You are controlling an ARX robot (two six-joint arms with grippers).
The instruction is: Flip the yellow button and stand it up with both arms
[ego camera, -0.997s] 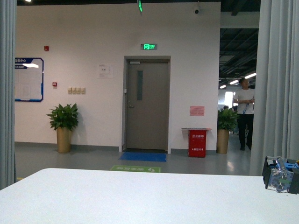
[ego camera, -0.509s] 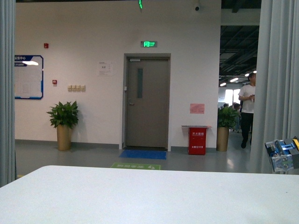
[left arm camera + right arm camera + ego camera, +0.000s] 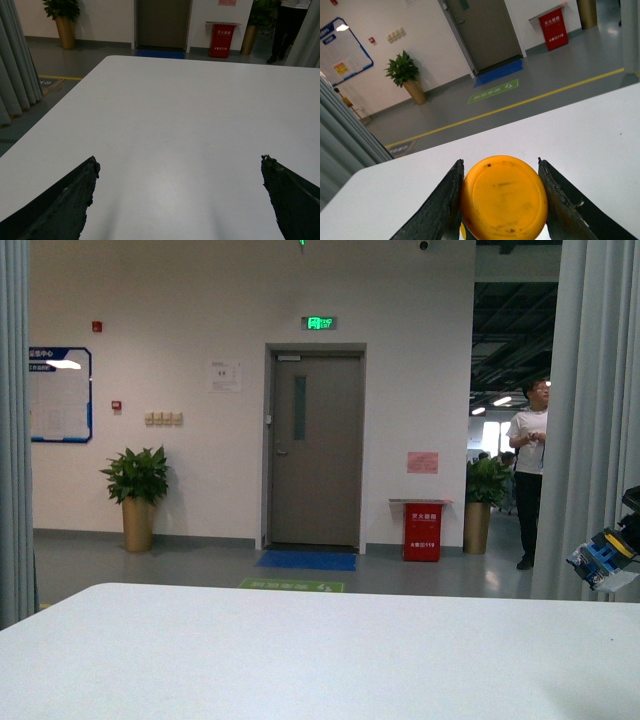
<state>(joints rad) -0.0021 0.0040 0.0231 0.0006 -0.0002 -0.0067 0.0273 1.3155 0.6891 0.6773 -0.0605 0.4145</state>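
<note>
Front view shows me the yellow button (image 3: pixel 606 558), a second ago down on the table (image 3: pixel 300 650), now lifted at far right, right gripper (image 3: pixel 500 162) clamped on its cap, left gripper (image 3: pixel 180 160) spread empty, so I judge handover next.

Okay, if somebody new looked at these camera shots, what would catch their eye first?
The yellow button dominates: its orange-yellow cap fills the right wrist view, clamped in the right gripper with the white table behind it. In the front view its blue-and-clear block peeks in at the far right edge. The left gripper hangs open over the same table.
</note>
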